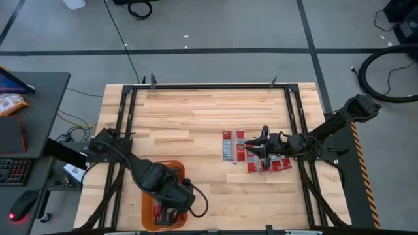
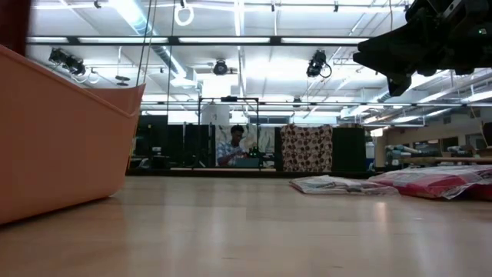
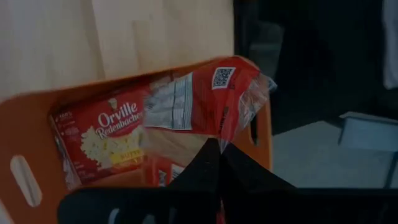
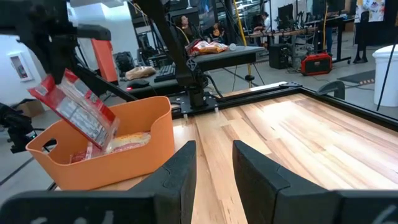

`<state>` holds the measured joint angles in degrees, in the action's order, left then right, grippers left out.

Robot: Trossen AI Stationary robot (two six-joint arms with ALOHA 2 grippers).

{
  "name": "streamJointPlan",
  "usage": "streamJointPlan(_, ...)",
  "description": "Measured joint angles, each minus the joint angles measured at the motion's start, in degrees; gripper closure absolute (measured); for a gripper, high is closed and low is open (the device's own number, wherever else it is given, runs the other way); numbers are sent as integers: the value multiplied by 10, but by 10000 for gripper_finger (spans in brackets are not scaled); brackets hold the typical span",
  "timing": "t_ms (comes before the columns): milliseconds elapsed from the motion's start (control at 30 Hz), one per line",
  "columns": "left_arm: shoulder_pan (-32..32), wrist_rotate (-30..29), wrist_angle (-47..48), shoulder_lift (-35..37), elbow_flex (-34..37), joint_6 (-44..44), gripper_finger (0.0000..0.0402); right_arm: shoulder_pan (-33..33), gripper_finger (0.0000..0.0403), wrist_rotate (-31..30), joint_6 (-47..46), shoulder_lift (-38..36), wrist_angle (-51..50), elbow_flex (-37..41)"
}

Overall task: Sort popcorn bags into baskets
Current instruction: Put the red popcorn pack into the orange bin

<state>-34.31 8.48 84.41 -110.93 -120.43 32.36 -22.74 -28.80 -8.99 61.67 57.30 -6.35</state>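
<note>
My left gripper (image 3: pixel 217 152) hangs over the orange basket (image 1: pixel 149 196) at the table's near edge, shut on a narrow red popcorn bag (image 3: pixel 199 99) with a grey-white panel. A wider bag with the cream-yellow logo (image 3: pixel 106 134) lies flat on the basket's floor, with another partly hidden beside it. My right gripper (image 4: pixel 214 158) is open, raised above the table's right half (image 2: pixel 415 46). It touches nothing and stands over loose bags that lie flat on the wood, one grey-white (image 1: pixel 232 145) and a red pile (image 1: pixel 269 163). My left gripper pinches the narrow bag between its two fingers at one end (image 3: pixel 214 134), coming from above. The bag hangs tilted below the fingers (image 4: pixel 78 109), and its lower end (image 4: pixel 106 137) dips inside the basket's rim. Whether that end touches the bags below, I cannot tell.
The basket's wall (image 2: pixel 61 131) fills the low view's left side. Black frame rails (image 1: pixel 290 117) run along the table's edges. Bare wood (image 1: pixel 196 117) spreads across the middle and far part of the table. A person sits far back in the room (image 2: pixel 234 146).
</note>
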Motion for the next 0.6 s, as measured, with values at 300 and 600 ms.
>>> streamJointPlan(300, -3, 28, -35, 10, 87, -17, 397, 0, 293, 1, -2, 0, 0, 0)
streamJointPlan(600, 14, 31, -167, 129, 245, 32, 397, 0, 293, 1, -2, 0, 0, 0)
